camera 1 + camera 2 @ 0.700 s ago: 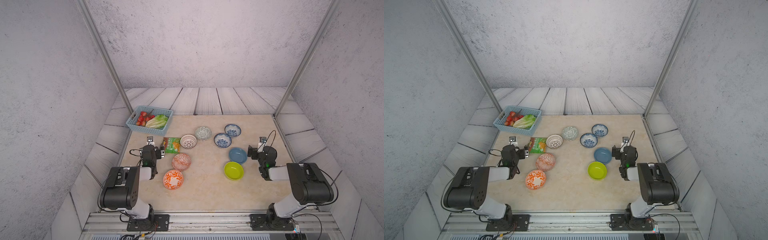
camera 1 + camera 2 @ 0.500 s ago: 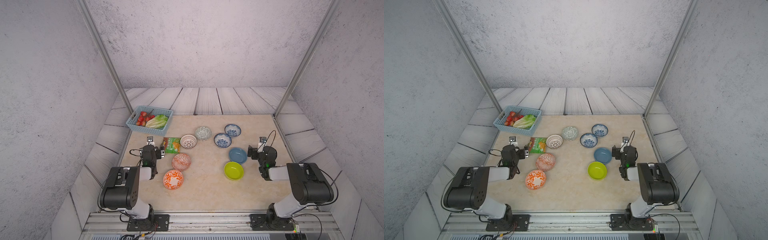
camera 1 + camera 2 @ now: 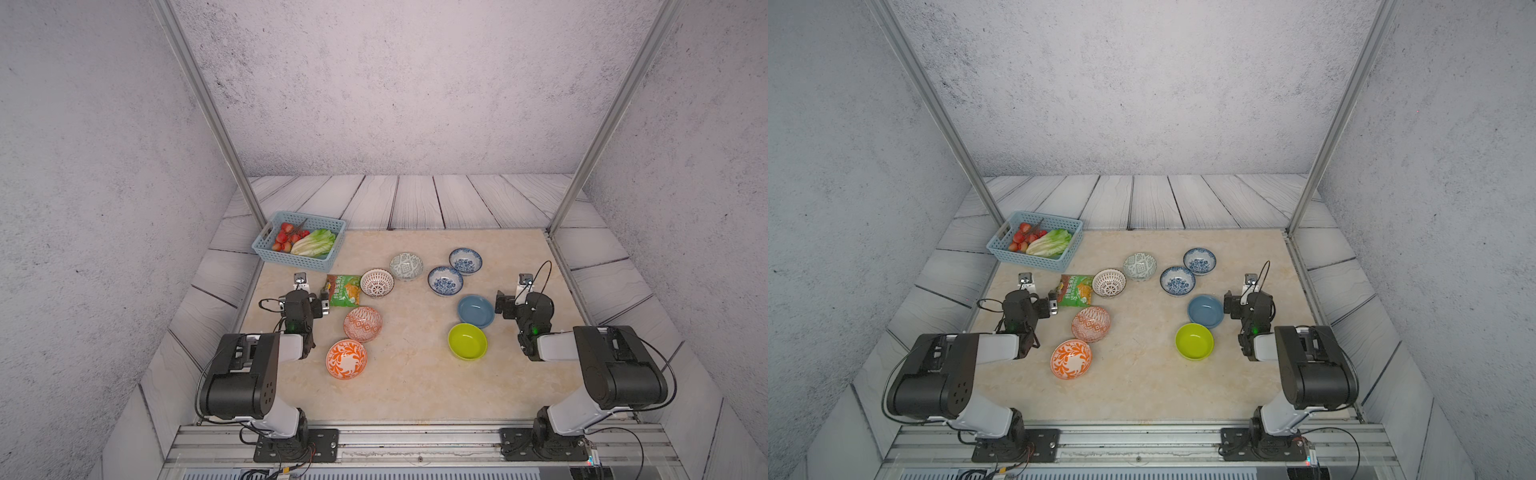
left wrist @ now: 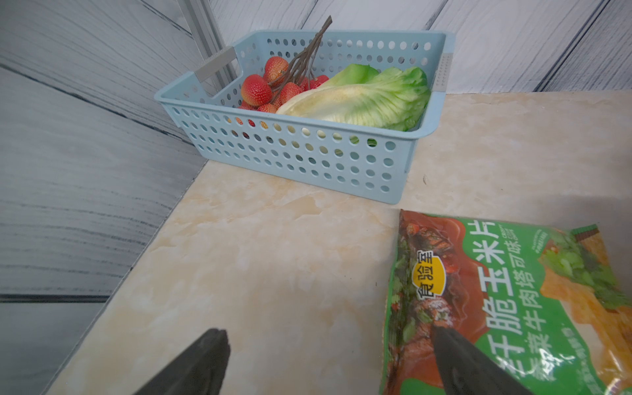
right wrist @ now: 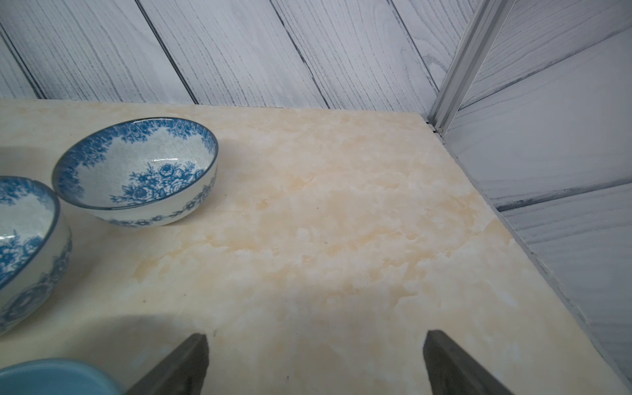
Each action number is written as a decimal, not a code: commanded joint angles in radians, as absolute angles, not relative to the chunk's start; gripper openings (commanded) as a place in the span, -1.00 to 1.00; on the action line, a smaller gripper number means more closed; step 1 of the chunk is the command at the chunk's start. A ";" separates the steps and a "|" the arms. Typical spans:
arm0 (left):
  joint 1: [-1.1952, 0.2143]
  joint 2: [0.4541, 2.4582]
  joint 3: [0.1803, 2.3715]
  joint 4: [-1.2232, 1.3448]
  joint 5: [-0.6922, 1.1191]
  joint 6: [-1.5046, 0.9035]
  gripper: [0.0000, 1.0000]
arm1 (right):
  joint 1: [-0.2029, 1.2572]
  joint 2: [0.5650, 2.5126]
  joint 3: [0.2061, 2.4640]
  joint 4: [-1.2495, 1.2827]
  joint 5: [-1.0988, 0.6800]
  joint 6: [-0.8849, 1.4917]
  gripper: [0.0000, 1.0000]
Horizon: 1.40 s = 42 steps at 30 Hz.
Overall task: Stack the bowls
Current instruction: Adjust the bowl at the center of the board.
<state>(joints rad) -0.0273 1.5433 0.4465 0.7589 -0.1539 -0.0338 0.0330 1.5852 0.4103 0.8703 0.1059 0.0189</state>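
Several bowls lie apart on the marble top, none stacked. Two orange-white ones [image 3: 346,359] [image 3: 363,324] are at the near left. Further back stand a white lattice bowl [image 3: 377,283] and a grey-green bowl [image 3: 406,266]. On the right are two blue floral bowls [image 3: 445,281] [image 5: 136,171], a plain blue bowl [image 3: 476,311] and a lime-green bowl [image 3: 467,341]. My left gripper [image 3: 323,301] [image 4: 328,331] hangs open and empty at the snack bag's edge. My right gripper [image 3: 501,303] [image 5: 316,335] is open and empty beside the plain blue bowl.
A light-blue perforated basket [image 3: 291,259] with strawberries and lettuce stands at the back left corner. A green snack bag [image 3: 343,290] lies between it and the lattice bowl. Metal frame posts [image 3: 559,216] rise at the back corners, and the top's edge runs close to the right arm.
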 commanded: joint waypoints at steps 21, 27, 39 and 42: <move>-0.019 1.522 0.445 0.781 -0.160 -0.039 1.00 | 0.028 1.570 0.420 0.867 0.098 0.029 0.98; -0.018 1.499 0.375 0.883 -0.147 -0.031 1.00 | 0.028 1.569 0.419 0.869 0.097 0.027 0.98; -0.022 1.474 0.448 0.744 -0.128 -0.018 1.00 | 0.032 1.551 0.405 0.879 0.096 0.019 0.98; -0.023 1.443 0.584 0.484 -0.165 -0.048 1.00 | 0.035 1.474 0.424 0.787 0.140 0.033 0.98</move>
